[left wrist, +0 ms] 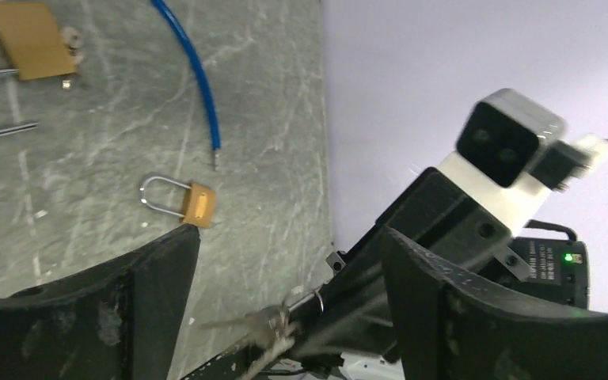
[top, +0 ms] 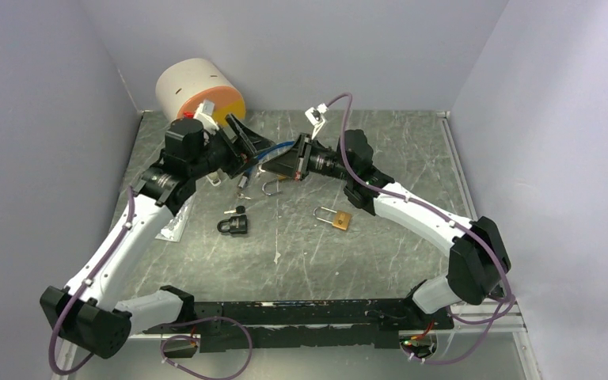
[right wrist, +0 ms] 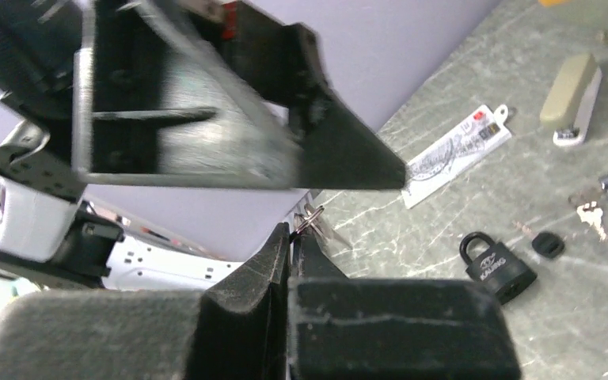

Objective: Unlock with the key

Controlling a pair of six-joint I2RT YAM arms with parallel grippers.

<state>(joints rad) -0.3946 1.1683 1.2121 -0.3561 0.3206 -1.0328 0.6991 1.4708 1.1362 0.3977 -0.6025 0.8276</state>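
Note:
My right gripper [top: 275, 169] [right wrist: 291, 229] is shut on a ring of small silver keys [right wrist: 313, 217], held above the table. In the left wrist view the keys [left wrist: 267, 326] hang blurred between my left fingers. My left gripper [top: 245, 147] [left wrist: 289, 233] is open around the right gripper's tip and touches nothing. A black padlock [top: 233, 226] [right wrist: 495, 267] lies on the table with a black key fob [right wrist: 550, 244] beside it. A small brass padlock [top: 335, 218] [left wrist: 194, 204] lies to the right. A larger brass padlock [left wrist: 28, 38] lies below the grippers.
A white and orange cylinder [top: 198, 91] stands at the back left corner. A blue cable [left wrist: 198, 75] runs across the table behind the grippers. A beige stapler [right wrist: 574, 99] and a printed card [right wrist: 455, 154] lie on the left side. Walls close in on three sides.

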